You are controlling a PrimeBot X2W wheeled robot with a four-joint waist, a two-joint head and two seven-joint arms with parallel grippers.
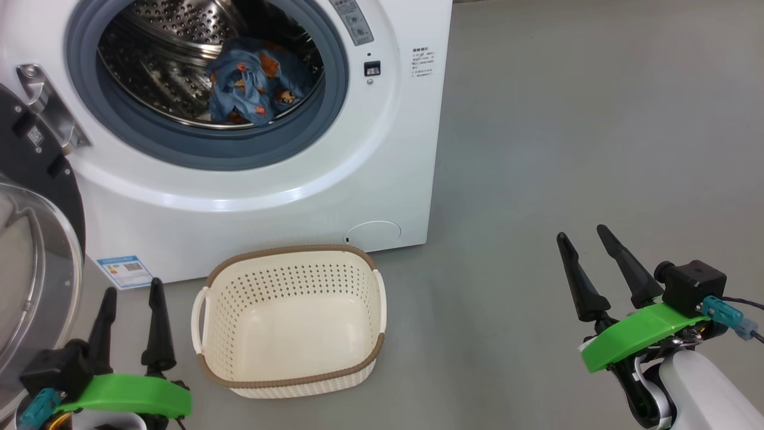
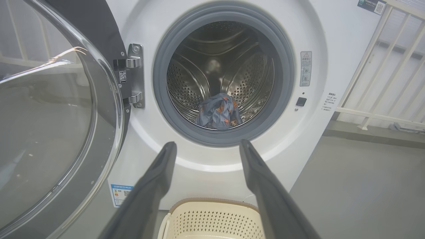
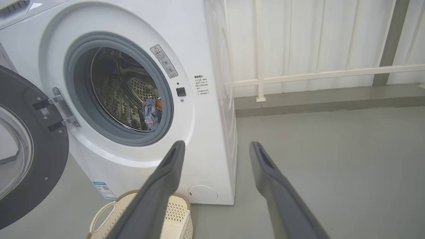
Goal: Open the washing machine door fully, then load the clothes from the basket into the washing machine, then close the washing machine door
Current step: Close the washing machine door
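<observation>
Inside drum (image 1: 155, 65): clothes (image 1: 256, 83); basket (image 1: 298, 278) on floor (image 1: 537, 149); left tool (image 1: 133, 286), right tool (image 1: 581, 232) spread wide, holding nothing.

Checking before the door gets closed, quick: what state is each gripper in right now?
Left gripper: open, holding nothing.
Right gripper: open, holding nothing.

No wording is legible: the washing machine (image 1: 239, 200) bears a blue label (image 1: 124, 270) with a QR code at its lower corner, a grey warning sticker (image 2: 305, 68) with a triangle beside the opening, and illegibly small black print (image 1: 422, 62).
</observation>
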